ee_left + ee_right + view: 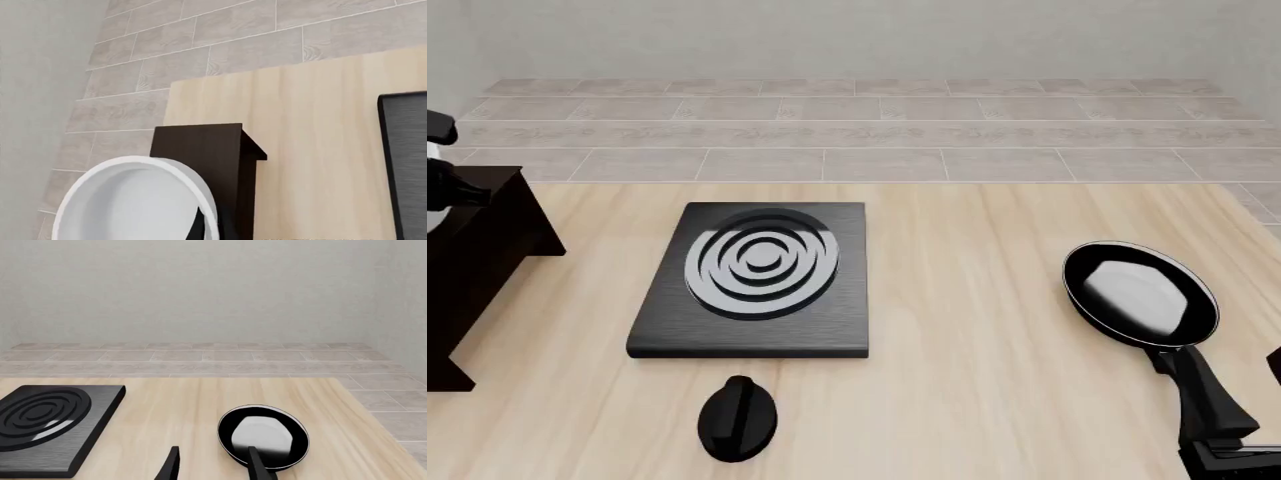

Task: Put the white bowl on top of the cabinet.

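Left gripper (pixel 438 160) hung at the worktop's left edge, above the cabinet (pixel 474 260); only a dark part of it entered the front view, so whether its jaws were clamped could not be told. In the left wrist view the white bowl (pixel 133 200) filled the near field, tilted with its mouth toward the camera, a dark finger (pixel 197 227) showing at its rim, apparently carried there. Below it stood the cabinet's flat top (pixel 200 140), with the worktop (pixel 320 150) beyond. Judged from its look, the bowl was rigid, light and glossy, hence slippery; a pinch across the tall wall at the rim seemed the sound hold, and it should be set down level. Right gripper (pixel 170 467) showed two dark fingertips, spread apart, near the worktop's front right corner beside the frying pan (pixel 1138 295). Mid-worktop lay the stove plate (pixel 754 280), and a black knob (pixel 738 417) by the front edge.
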{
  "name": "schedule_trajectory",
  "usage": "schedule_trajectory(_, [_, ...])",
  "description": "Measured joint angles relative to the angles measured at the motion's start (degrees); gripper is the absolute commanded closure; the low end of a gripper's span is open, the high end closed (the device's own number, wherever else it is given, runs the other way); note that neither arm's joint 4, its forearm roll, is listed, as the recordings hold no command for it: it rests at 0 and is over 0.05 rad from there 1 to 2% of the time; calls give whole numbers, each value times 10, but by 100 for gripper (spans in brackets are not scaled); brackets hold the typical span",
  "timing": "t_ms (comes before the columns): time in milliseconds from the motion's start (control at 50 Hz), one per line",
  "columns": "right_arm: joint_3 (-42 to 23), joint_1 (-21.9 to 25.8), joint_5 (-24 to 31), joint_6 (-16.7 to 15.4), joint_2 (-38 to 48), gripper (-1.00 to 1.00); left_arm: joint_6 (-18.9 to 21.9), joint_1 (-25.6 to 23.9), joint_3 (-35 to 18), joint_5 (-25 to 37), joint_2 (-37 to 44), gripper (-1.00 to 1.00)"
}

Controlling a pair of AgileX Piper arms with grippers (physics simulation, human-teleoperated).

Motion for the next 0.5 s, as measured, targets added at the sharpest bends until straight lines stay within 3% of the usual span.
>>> schedule_trajectory(60, [0, 0, 0, 0, 0, -100, -3, -2, -1, 2, 1, 100])
schedule_trajectory(80, [0, 0, 0, 0, 0, -100, -5, -2, -1, 3, 1, -100])
schedule_trajectory(500, [0, 0, 0, 0, 0, -100, -5, -5, 18, 18, 3, -100])
